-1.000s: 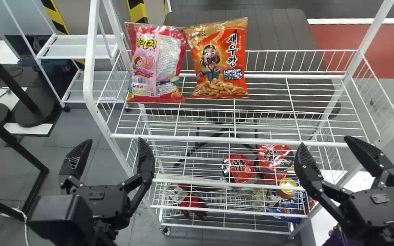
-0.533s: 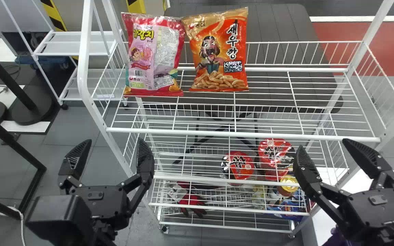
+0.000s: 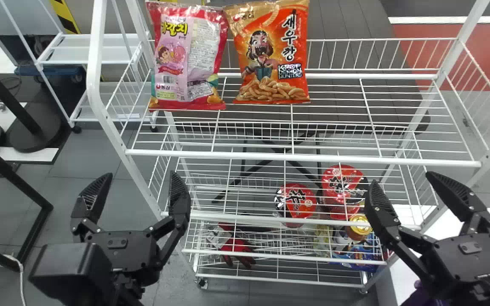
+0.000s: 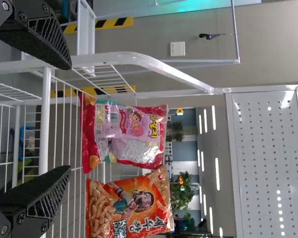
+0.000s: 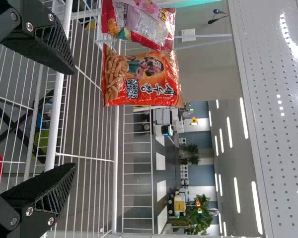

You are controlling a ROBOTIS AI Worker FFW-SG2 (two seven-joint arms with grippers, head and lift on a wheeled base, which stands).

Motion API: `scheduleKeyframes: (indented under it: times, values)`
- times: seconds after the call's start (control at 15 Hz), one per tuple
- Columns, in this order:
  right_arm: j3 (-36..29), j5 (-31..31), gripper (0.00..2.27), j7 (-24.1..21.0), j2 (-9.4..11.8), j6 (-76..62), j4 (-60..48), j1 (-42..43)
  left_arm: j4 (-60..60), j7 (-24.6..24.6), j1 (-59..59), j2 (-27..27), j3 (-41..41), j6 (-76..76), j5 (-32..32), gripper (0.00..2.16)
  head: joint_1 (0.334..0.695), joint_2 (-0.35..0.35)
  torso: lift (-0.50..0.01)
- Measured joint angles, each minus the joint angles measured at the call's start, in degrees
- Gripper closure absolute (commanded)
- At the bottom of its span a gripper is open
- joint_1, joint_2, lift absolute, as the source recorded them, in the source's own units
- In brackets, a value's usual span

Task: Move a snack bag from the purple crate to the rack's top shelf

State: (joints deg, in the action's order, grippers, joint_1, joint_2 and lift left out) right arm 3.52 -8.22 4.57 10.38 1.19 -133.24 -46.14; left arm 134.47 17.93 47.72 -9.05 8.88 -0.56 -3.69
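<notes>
A pink snack bag (image 3: 187, 59) and an orange snack bag (image 3: 270, 55) stand on the rack's top shelf (image 3: 355, 76) as the left hand (image 3: 142, 173) and right hand (image 3: 401, 177) hang spread and empty, where a forward push could snag the front rail (image 3: 245, 155) and topple both bags.

korean print on orange bag (image 3: 270, 51), on pink bag (image 3: 187, 57)

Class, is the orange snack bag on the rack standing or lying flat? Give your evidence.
Standing: the orange bag has its bottom edge at the wire shelf and its top edge raised, printed front in view.
</notes>
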Motion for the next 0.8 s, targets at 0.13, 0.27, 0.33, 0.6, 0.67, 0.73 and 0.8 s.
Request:
scheduleKeyframes:
  times: [0.13,0.27,0.33,0.6,0.67,0.73,0.8]
  values:
    - [0.0,-0.01,0.17,0.0,0.07,0.0,0.0,0.0,0.02,0.0,0.0,0.0,0.0,-0.07,0.05,0.1,0.695,0.067,-0.115]
    - [0.0,-0.04,0.17,0.0,0.16,0.0,0.0,0.0,0.03,-0.12,0.0,0.0,0.0,-0.16,0.34,0.1,0.695,0.067,-0.123]
    - [0.0,-0.04,0.17,0.0,0.17,0.08,0.0,0.0,0.03,-0.17,0.0,0.0,0.0,-0.17,0.46,0.1,0.695,0.066,-0.127]
    - [0.0,-0.04,0.17,0.0,0.17,0.18,0.0,0.08,0.03,-0.18,0.0,0.0,-0.07,-0.18,0.61,0.1,0.695,0.067,-0.143]
    - [0.0,-0.04,0.17,0.0,0.17,0.18,-0.01,0.14,0.11,-0.12,0.0,0.0,-0.08,-0.18,0.61,0.1,0.695,0.067,-0.147]
    - [0.0,-0.04,0.17,0.03,0.17,0.18,-0.05,0.16,0.17,-0.09,0.0,0.0,-0.09,-0.18,0.62,0.1,0.695,0.068,-0.151]
    - [0.0,-0.04,0.17,0.07,0.17,0.21,-0.08,0.18,0.24,-0.09,0.0,0.0,-0.1,-0.18,0.62,0.1,0.695,0.068,-0.155]
